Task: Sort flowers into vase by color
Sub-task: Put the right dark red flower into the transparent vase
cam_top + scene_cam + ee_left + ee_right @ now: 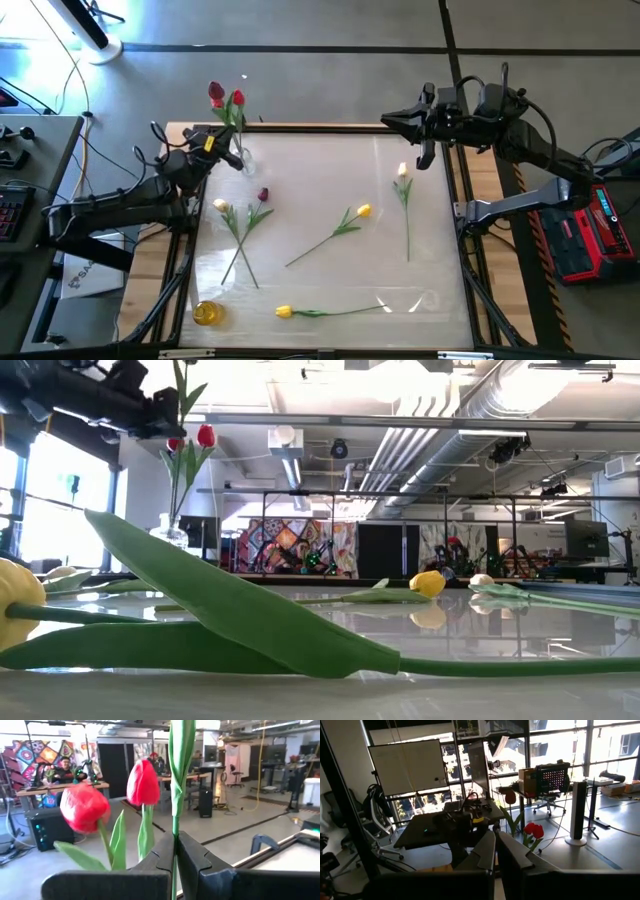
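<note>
Your left hand (175,851) is clamped on a green stem (176,780) that rises between its fingers; you are in the placing step, holding this flower just beside the two red tulips (226,97) standing in the clear vase (238,157). Its head is dark red; confirm the colour matches. Next, lower the stem into the vase mouth, then release. Farther out, yellow (362,210), cream (402,170) and maroon (263,195) flowers lie on the tabletop (320,165). Your right hand (386,122) waits closed and empty over the far edge.
</note>
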Motion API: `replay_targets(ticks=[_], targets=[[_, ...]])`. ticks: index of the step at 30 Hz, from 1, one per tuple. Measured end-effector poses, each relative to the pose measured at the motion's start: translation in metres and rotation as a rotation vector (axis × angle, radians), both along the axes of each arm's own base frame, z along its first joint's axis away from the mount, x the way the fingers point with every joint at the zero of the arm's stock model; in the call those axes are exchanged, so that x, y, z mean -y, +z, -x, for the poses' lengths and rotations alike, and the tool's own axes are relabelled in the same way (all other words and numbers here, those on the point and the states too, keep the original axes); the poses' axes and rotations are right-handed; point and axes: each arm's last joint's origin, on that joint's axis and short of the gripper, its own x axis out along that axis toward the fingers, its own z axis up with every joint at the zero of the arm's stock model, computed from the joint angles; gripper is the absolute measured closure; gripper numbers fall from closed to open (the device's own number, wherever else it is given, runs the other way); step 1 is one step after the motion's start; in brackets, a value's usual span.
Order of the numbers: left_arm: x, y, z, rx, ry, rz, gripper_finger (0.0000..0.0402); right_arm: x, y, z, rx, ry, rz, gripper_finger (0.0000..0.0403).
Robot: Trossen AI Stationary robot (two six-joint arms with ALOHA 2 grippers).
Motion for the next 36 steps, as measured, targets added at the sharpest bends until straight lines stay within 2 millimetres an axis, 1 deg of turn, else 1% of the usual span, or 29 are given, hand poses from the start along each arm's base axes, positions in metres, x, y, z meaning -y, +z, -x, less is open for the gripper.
replay_targets(ticks=[3,6,11,16,20,23,26,30,36], targets=[[-0.003,-0.004,0.001,0.002,0.019,0.002,0.0401,0.000,0.000,0.000,0.000,0.000,0.000,0.0396],[-0.004,-0.003,0.002,0.011,0.029,-0.003,0.0401,0.000,0.000,0.000,0.000,0.000,0.000,0.0396],[-0.003,0.002,0.002,0.053,-0.012,-0.032,0.0401,0.000,0.000,0.000,0.000,0.000,0.000,0.0396],[-0.004,0.000,0.002,-0.002,-0.012,-0.043,0.0401,0.000,0.000,0.000,0.000,0.000,0.000,0.0396],[-0.007,0.001,0.004,0.006,0.000,-0.051,0.0401,0.000,0.000,0.000,0.000,0.000,0.000,0.0396],[-0.008,0.011,0.005,0.006,0.008,-0.068,0.0401,0.000,0.000,0.000,0.000,0.000,0.000,0.0396],[-0.008,0.021,0.006,-0.037,0.016,-0.086,0.0401,0.000,0.000,0.000,0.000,0.000,0.000,0.0396],[-0.010,0.019,0.006,-0.035,-0.029,-0.042,0.0401,0.000,0.000,0.000,0.000,0.000,0.000,0.0396],[-0.012,0.013,0.006,-0.024,-0.030,0.031,0.0401,0.000,0.000,0.000,0.000,0.000,0.000,0.0396]])
